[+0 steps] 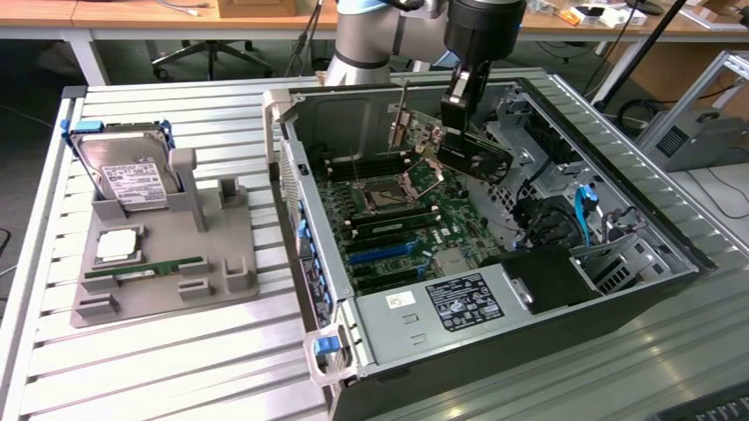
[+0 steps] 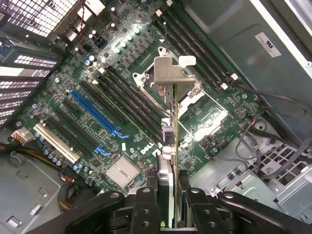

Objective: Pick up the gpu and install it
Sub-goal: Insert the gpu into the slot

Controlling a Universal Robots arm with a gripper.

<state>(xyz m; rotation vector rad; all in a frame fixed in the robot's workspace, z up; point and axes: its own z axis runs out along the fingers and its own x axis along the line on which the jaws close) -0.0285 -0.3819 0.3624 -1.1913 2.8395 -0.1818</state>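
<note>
I see work table (image 1: 153, 351) of pale ribbed metal slats, spanning most of exterior view. Beyond its far edge, wooden desktop (image 1: 140, 13) on white legs. Office chair base (image 1: 205, 54) with castors under it, on dark floor (image 1: 35, 96). Toward exterior view's right: aluminium frame post (image 1: 720, 83), grey box (image 1: 702, 132) just beside it, black cables (image 1: 626, 110) near. Floor paler on that side. Small clutter on far desk, can't identify. Light bright, even.

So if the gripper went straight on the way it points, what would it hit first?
Probably the motherboard. The gpu it holds sticks out ahead, so the card would touch before the gripper does. Depth is hard to judge.
</note>
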